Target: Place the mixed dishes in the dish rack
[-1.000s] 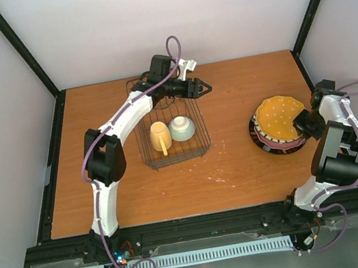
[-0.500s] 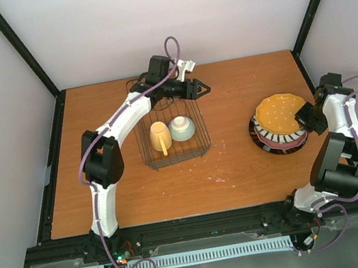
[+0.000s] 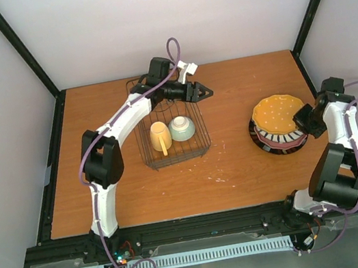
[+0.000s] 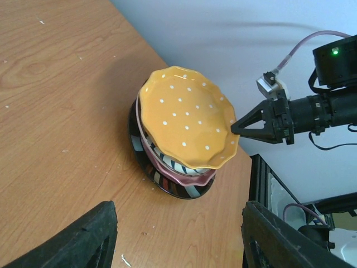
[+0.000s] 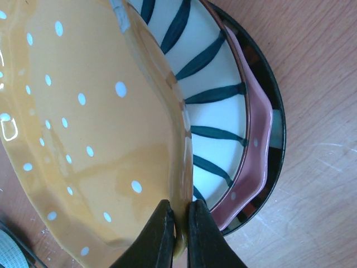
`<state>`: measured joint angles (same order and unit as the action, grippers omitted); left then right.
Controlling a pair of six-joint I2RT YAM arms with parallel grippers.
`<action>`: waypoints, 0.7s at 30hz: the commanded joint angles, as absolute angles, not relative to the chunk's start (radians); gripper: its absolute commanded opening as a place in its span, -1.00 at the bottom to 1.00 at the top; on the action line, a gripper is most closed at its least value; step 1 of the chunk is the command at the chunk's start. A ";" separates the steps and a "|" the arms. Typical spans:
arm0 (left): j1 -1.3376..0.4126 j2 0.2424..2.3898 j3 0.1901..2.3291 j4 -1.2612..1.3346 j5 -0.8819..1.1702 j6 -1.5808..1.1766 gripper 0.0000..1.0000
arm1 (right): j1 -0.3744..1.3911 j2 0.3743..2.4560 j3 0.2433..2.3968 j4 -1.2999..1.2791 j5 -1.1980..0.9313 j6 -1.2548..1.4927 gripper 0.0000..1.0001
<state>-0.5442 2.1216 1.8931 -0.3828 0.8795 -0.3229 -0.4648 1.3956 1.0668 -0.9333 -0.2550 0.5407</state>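
Observation:
My right gripper (image 3: 306, 118) (image 5: 179, 215) is shut on the rim of the orange-yellow dotted plate (image 3: 275, 115) (image 5: 89, 123) (image 4: 187, 114), which is tilted up off the stack. Below it lie the striped plate (image 5: 215, 106), the pink plate (image 5: 257, 145) and the black plate (image 3: 278, 145) (image 5: 276, 139). The wire dish rack (image 3: 168, 118) holds the cream-yellow mug (image 3: 160, 137) and the pale blue-green bowl (image 3: 181, 128). My left gripper (image 3: 205, 92) (image 4: 178, 234) is open and empty, beside the rack's far right corner.
Black frame posts and rails border the wooden table (image 3: 241, 171). White walls stand close behind and at both sides. Small white crumbs (image 3: 222, 161) lie on the wood between rack and plates.
My right gripper has lifted the dotted plate's right edge higher, tilting it off the stack, and the right arm has swung outward. The left arm has barely moved.

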 commanded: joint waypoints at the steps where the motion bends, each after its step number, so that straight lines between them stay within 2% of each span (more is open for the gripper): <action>1: -0.541 2.133 1.913 -0.352 0.938 -0.326 0.24 | -0.463 1.363 1.052 -0.825 -0.379 0.558 -0.94; 12: -0.543 2.259 1.975 -0.290 1.124 -0.402 0.26 | -0.488 1.264 0.926 -0.649 -0.547 0.638 -0.94; 21: -0.573 2.302 1.997 -0.248 1.146 -0.442 0.31 | -0.492 1.200 0.889 -0.585 -0.595 0.665 -0.94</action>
<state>-0.5529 2.2978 1.9316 -0.3035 1.1019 -0.4175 -0.4877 1.2648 0.9005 -0.7147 -0.4816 0.6342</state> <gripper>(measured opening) 0.641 0.042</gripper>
